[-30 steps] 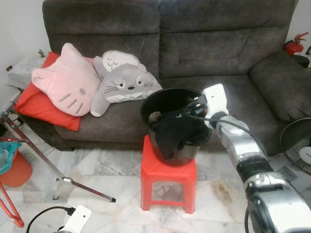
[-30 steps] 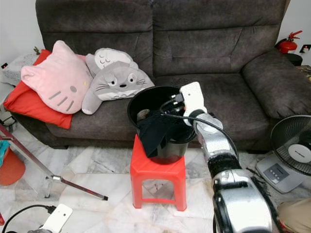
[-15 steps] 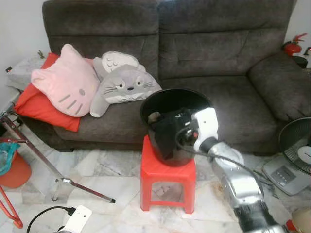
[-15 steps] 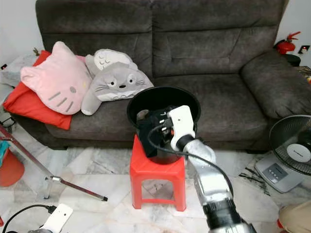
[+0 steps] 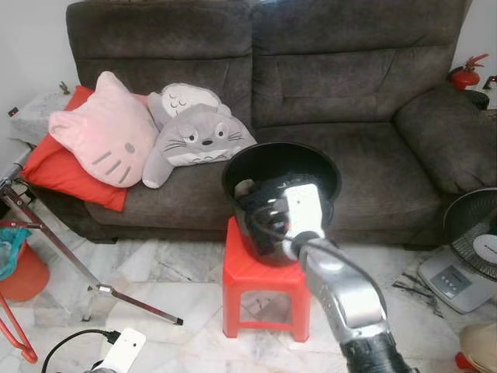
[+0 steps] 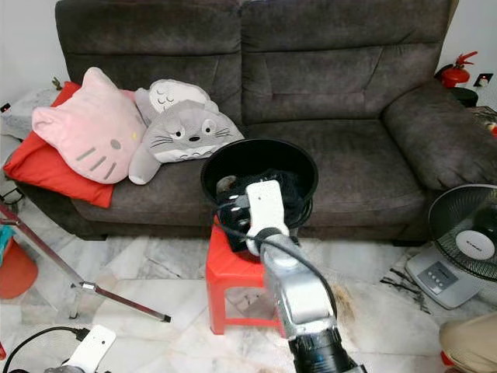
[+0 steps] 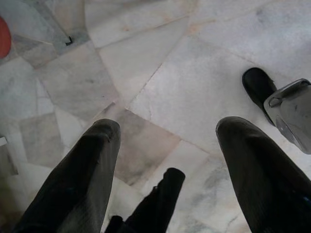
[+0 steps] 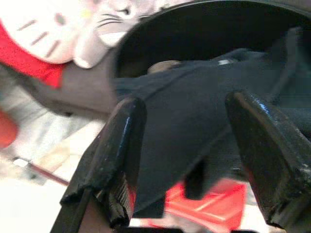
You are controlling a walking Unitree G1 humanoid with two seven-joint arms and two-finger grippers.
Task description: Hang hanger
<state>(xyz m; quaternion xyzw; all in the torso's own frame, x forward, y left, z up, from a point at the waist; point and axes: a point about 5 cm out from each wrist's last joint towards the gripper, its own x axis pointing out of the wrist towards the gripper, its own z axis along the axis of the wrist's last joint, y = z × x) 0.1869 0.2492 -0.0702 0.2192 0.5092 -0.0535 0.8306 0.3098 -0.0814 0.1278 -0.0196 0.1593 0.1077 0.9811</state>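
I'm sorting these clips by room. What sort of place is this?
Most likely a home living room: a dark grey sofa with cartoon-character cushions, a marble-tiled floor, and a standing fan to one side.

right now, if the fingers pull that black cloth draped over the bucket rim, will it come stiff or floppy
Probably floppy: the black cloth sags in folds over the black round bucket's rim. It looks light, so it should lift easily. A sideways tug might tip the bucket, since it sits on a small red plastic stool. The right gripper faces it, fingers open.
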